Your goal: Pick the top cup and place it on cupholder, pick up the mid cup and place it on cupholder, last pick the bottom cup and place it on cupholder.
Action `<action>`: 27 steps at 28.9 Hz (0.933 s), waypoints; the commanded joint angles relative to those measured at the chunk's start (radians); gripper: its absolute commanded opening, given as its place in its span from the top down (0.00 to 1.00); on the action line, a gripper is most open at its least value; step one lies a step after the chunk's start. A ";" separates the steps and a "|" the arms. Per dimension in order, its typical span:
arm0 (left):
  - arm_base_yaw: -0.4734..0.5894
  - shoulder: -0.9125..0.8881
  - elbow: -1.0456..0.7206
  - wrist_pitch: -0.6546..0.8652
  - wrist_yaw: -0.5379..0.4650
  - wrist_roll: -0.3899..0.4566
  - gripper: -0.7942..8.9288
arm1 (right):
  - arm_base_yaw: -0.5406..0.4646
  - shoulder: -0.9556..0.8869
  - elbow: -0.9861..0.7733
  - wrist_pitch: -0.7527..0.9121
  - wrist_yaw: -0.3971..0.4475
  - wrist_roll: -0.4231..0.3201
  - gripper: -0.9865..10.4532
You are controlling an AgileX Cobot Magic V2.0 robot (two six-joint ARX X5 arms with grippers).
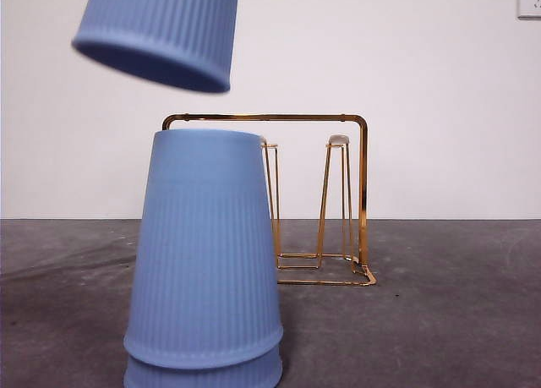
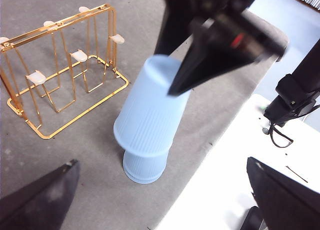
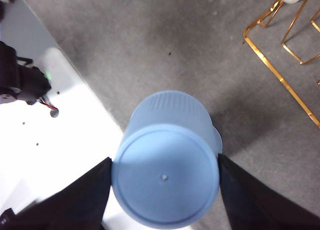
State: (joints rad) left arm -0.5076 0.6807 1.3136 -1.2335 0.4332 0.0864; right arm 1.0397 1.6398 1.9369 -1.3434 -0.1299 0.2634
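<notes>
My right tool (image 3: pixel 165 177) pinches a ribbed blue plastic cup (image 3: pixel 167 180), upside down. Two nested cups (image 1: pixel 204 270) stand at 7 o'clock of the gold wire cupholder (image 1: pixel 338 202). My left tool (image 2: pixel 160 190) is spread.

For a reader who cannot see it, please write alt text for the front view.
A blue ribbed cup hangs upside down, tilted, above a stack of two inverted blue cups on a grey table. Behind the stack stands a gold wire cupholder with bare pegs.

No lettering, label, brand or number can be read anywhere: the blue cup (image 3: pixel 166 178) clamped in the right gripper (image 3: pixel 165 190) is plain ribbed plastic, possibly with a tiny moulding dot on its base.
</notes>
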 commanded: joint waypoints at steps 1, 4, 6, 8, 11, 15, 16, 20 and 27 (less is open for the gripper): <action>-0.006 0.004 0.021 0.008 0.000 0.003 0.37 | 0.000 -0.033 0.029 -0.079 0.017 0.018 0.70; -0.006 0.004 0.021 0.008 0.000 0.003 0.37 | -0.019 -0.075 0.029 -0.079 0.066 0.026 0.70; -0.006 0.004 0.021 0.011 0.000 0.003 0.37 | -0.046 -0.104 0.029 -0.079 0.099 0.032 0.70; -0.006 0.004 0.021 0.016 0.000 0.002 0.37 | -0.077 -0.127 0.029 -0.079 0.130 0.037 0.70; -0.006 0.004 0.021 0.021 0.000 0.002 0.37 | -0.129 -0.145 0.029 -0.079 0.161 0.037 0.70; -0.006 0.005 0.021 0.025 0.000 0.002 0.37 | -0.199 -0.141 0.027 -0.079 0.209 0.005 0.70; -0.006 0.005 0.021 0.027 0.000 0.002 0.37 | -0.209 -0.135 0.027 -0.079 0.220 -0.004 0.70; -0.006 0.005 0.021 0.030 0.000 0.002 0.37 | -0.288 -0.095 0.027 -0.079 0.235 -0.029 0.70; -0.006 0.005 0.021 0.048 0.000 0.002 0.37 | -0.370 -0.020 0.027 -0.079 0.197 -0.061 0.70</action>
State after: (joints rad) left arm -0.5076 0.6807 1.3136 -1.1973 0.4328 0.0864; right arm 0.6636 1.5986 1.9377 -1.3434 0.0681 0.2161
